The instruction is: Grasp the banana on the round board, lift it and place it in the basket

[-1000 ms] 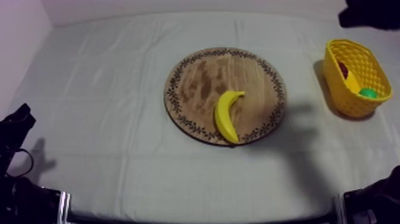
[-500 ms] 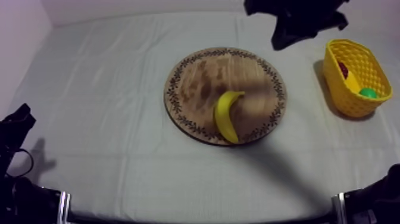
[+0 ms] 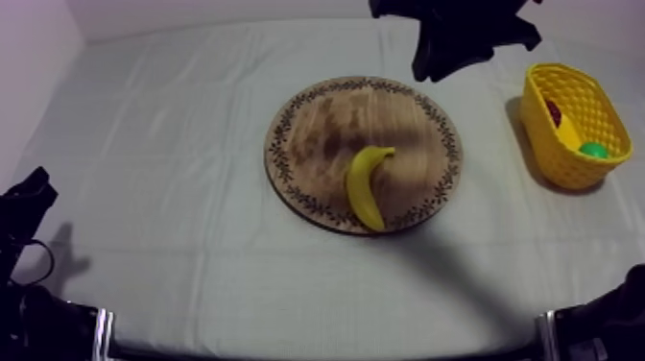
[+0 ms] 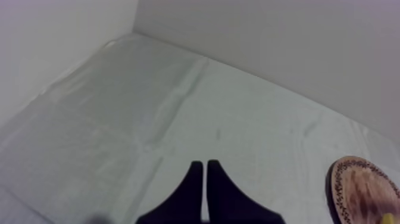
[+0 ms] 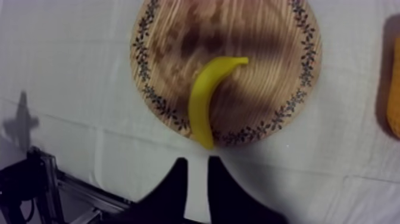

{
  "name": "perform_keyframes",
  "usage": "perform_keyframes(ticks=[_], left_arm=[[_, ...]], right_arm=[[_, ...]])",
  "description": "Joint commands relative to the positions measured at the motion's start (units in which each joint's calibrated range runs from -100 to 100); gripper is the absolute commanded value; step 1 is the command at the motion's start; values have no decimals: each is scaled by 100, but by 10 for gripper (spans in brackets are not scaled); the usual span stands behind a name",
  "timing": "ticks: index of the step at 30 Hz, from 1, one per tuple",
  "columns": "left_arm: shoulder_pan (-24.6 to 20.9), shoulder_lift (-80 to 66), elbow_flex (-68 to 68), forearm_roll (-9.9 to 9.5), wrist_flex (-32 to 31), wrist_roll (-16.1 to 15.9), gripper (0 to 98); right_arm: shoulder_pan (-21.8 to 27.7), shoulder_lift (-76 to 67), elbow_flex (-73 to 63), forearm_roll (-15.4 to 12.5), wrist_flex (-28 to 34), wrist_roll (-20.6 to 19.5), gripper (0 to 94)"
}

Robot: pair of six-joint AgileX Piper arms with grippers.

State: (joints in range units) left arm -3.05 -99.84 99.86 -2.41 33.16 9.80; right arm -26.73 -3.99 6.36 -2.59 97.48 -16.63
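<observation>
Lab: cloth-draped table (image 3: 173, 192), bare wall (image 4: 268, 36)

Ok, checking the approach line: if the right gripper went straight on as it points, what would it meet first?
Most likely the banana, its near end at the rim of the wooden board, straight ahead of the right gripper. Depth is unclear; it might meet the cloth first.

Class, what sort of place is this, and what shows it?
Probably a robot test bench: a grey-white cloth-covered table, a round wooden board with patterned rim bearing a yellow toy banana, a black robot arm.
</observation>
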Motion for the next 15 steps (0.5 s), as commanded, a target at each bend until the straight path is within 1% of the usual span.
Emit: perform_keyframes(ticks=[1, 4, 7, 11, 15], left_arm=[[-2, 2, 3, -1, -1, 0, 1], [-2, 2, 3, -1, -1, 0, 1], [-2, 2, 3, -1, -1, 0, 1], [-2, 2, 3, -1, -1, 0, 1], [-2, 2, 3, -1, -1, 0, 1]], right_arm=[[20, -7, 53, -177, 1, 181, 308], [40, -10, 101, -312, 1, 257, 446], [40, -19, 114, -322, 2, 204, 570], [48, -30, 109, -302, 2, 70, 661], [47, -19, 131, -297, -3, -14, 729]])
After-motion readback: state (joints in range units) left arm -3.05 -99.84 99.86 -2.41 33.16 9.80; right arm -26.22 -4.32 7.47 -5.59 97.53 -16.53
